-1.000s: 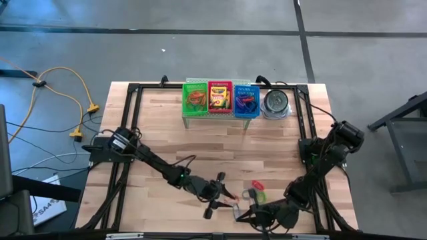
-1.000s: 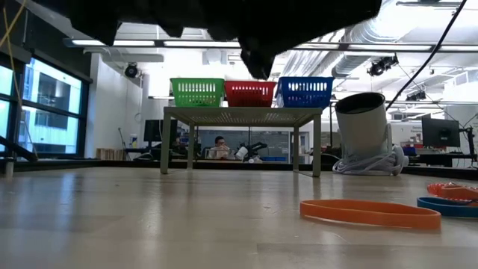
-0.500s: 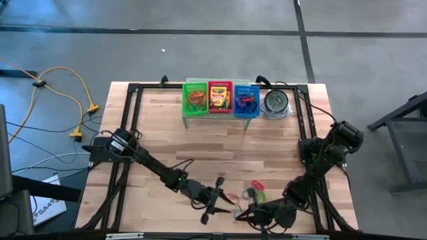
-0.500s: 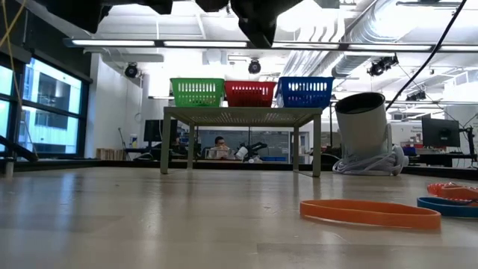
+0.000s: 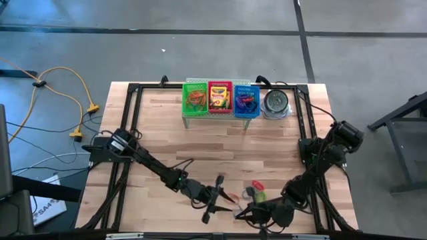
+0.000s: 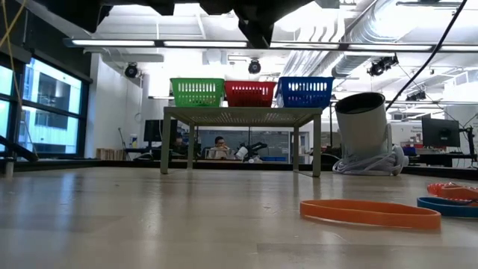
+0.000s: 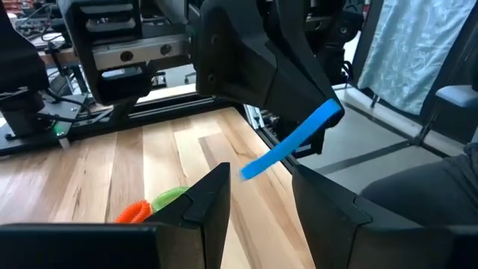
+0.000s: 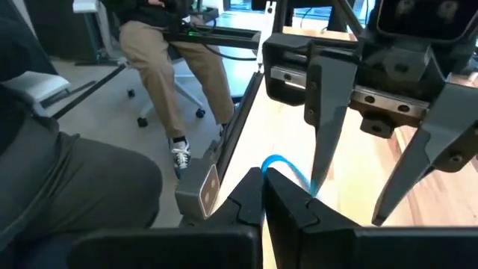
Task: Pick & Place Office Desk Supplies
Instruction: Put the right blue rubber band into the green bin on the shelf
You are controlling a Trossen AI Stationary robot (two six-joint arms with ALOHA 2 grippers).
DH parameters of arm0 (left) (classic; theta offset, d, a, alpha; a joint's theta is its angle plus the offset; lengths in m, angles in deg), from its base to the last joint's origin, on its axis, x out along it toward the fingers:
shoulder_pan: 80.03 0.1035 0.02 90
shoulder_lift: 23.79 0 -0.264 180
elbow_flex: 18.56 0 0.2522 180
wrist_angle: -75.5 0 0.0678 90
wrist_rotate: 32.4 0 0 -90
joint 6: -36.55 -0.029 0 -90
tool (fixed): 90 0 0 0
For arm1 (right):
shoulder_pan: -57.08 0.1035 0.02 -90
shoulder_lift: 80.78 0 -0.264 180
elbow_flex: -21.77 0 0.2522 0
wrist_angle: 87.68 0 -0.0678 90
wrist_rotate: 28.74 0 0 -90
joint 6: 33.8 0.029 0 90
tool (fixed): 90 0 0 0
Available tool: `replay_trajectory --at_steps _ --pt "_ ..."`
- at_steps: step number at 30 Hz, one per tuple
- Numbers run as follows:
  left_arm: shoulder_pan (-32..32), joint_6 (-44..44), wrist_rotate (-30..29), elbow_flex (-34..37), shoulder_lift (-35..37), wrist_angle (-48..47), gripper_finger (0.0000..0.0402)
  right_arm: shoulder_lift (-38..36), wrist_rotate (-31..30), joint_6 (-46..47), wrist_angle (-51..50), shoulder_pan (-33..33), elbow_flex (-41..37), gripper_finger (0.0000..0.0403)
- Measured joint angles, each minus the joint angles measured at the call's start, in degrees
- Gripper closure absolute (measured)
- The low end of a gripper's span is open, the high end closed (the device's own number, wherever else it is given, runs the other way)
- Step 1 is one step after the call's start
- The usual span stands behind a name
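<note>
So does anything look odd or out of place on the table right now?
Yes: the right gripper is shut on a blue rubber band, holding it up off the table between the open left gripper's fingers. Loose bands still lie outside the baskets.

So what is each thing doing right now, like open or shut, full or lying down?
right gripper: shut on blue rubber band
left gripper: open, facing that band
green basket: holds rubber bands
red basket: holds crayon boxes
blue basket: holds rubber bands
white lamp-like cylinder: tilted
orange rubber band: lying flat on table
</note>
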State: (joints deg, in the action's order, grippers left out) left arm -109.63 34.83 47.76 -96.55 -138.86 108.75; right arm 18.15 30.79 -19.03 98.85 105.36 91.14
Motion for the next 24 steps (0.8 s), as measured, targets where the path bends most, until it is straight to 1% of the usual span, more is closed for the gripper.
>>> replay_trajectory --at_steps 6,10,16,20,24 --pt "0.7 0.3 0.2 0.0 0.0 1.1 0.0261 0.0 0.4 0.6 -0.3 -0.9 0.0 0.0401" --pt "0.6 0.0 3.4 0.0 0.0 1.1 0.0261 0.0 0.5 0.5 -0.5 -0.8 0.0 0.0401" --pt "0.6 -1.3 4.5 0.0 -0.2 1.2 0.0261 0.0 0.5 0.5 -0.6 -0.8 0.0 0.0401" --pt "0.6 -3.0 4.7 0.0 -2.1 3.5 0.0261 0.0 0.4 0.5 -0.5 -0.8 0.0 0.0401" --pt "0.6 -2.4 4.8 0.0 -4.3 7.4 0.0261 0.0 0.4 0.6 -0.4 -0.8 0.0 0.0401"
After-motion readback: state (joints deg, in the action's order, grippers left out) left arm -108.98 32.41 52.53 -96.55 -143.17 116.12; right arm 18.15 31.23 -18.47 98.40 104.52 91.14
